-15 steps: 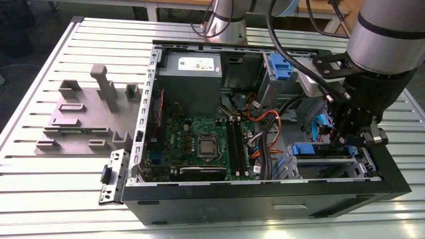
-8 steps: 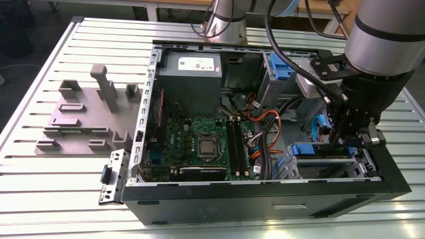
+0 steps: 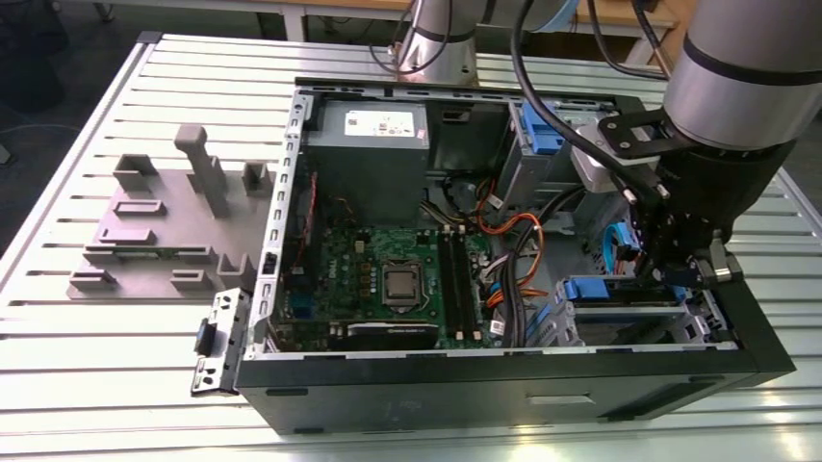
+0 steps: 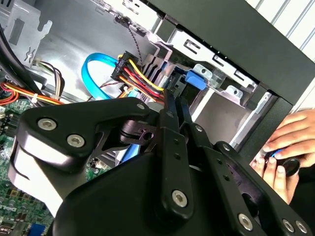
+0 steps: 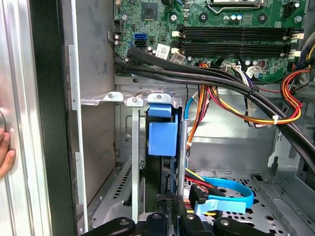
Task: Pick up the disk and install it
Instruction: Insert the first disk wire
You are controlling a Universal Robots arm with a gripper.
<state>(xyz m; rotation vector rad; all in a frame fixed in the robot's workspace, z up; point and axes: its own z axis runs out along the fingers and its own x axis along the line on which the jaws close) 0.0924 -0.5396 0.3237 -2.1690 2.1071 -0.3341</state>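
The disk (image 5: 161, 135) stands on edge in a slot of the metal drive cage (image 5: 133, 162), and I see its blue plastic end and the dark edge below it. In the exterior view this blue part of the disk (image 3: 598, 287) sits at the cage (image 3: 629, 313), in the open computer case's near corner on that view's right. My gripper (image 3: 675, 274) reaches down into this corner. Its black fingers (image 4: 172, 110) lie close together, shut, with their tips right at the disk's edge. The gripper (image 5: 170, 216) points along the slot.
Bundles of coloured wires (image 5: 231, 105) and a blue flat cable (image 5: 226, 196) lie beside the cage. The motherboard (image 3: 385, 279) fills the case's middle and a grey power supply (image 3: 372, 144) stands at the back. A person's hand (image 4: 285, 147) rests outside the case wall. A grey fixture (image 3: 167, 221) stands on the table.
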